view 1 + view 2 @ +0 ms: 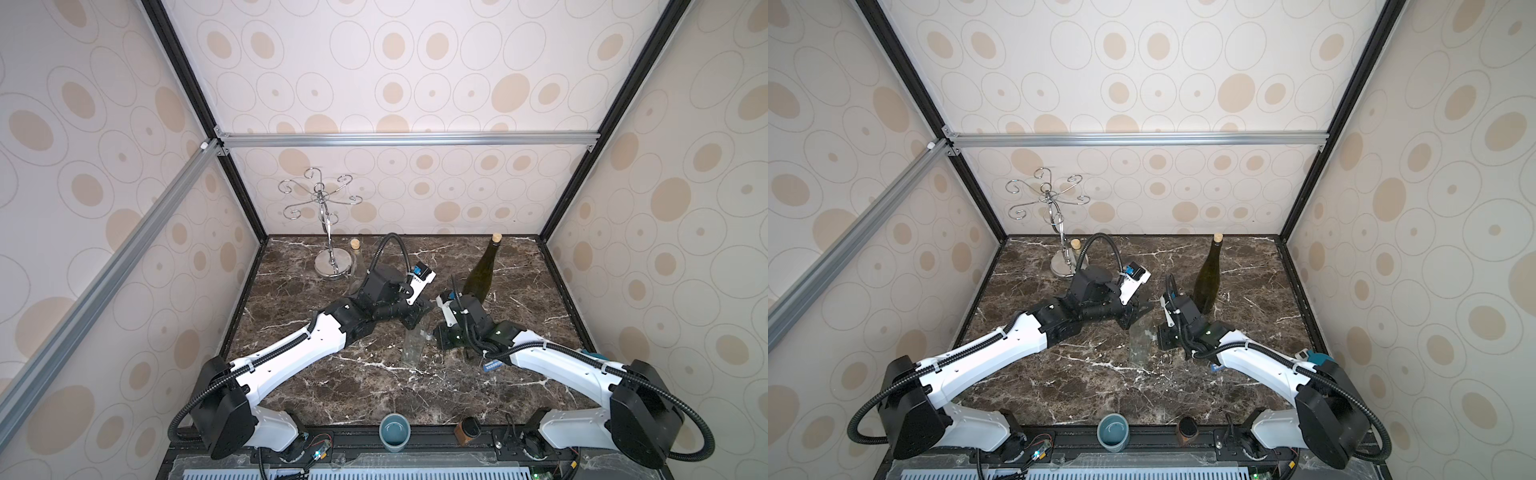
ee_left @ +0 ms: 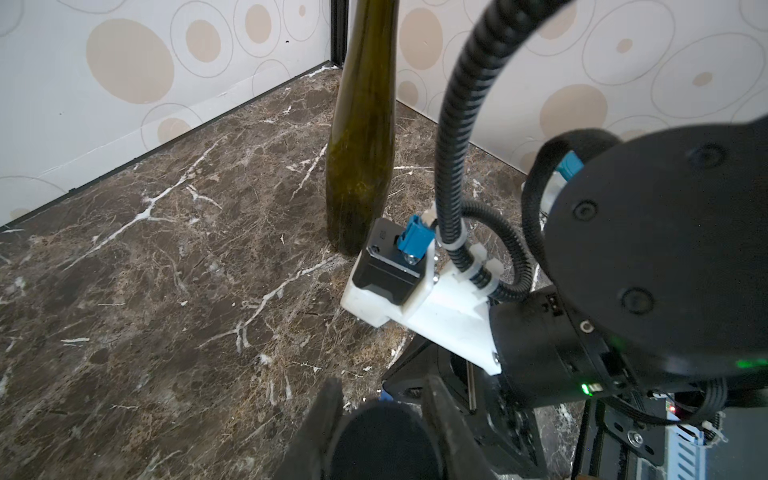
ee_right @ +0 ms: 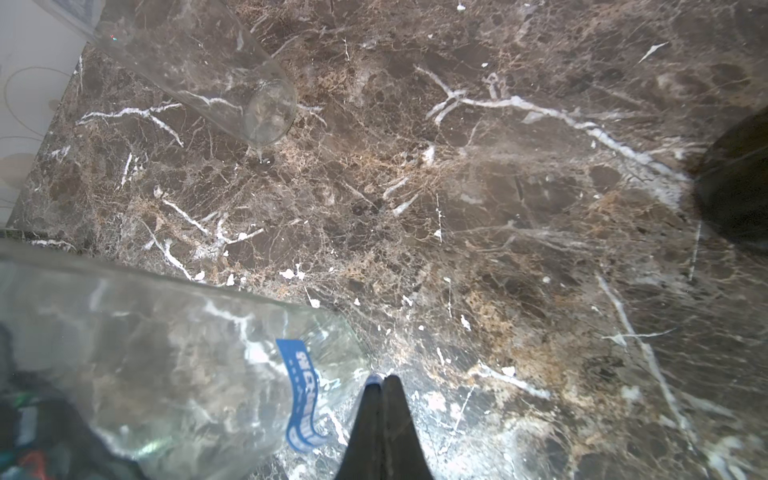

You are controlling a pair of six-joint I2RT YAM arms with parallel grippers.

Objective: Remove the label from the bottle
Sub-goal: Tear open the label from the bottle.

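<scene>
The clear bottle [image 1: 413, 345] is standing near the middle of the tabletop [image 1: 353, 386], between the two arms. Whether it is leaning I cannot tell. The left gripper [image 2: 382, 428] is gripping the bottle's dark top, with its jaws narrow around it. The right gripper [image 3: 382, 379] is sitting beside the bottle's wall with its jaws pressed fully together. Its tips are lying just beside the blue label [image 3: 303, 399], which is clinging to the glass. Whether they are pinching the label's edge I cannot tell.

A green bottle [image 1: 482, 274], corked and upright, is crowding in just behind the right wrist. A second clear corked bottle [image 1: 356, 259] is standing behind the left arm, just beside the round base of a chrome glass rack [image 1: 330, 266]. The left arm's cable loop is arching in front of both. A blue printed scrap [image 1: 493, 365] is showing under the right forearm, and whether it is lying on the marble I cannot tell. A grey-blue cup [image 1: 394, 430] and a small dark-topped block [image 1: 467, 430] are sitting at the front edge, well apart from the work.
</scene>
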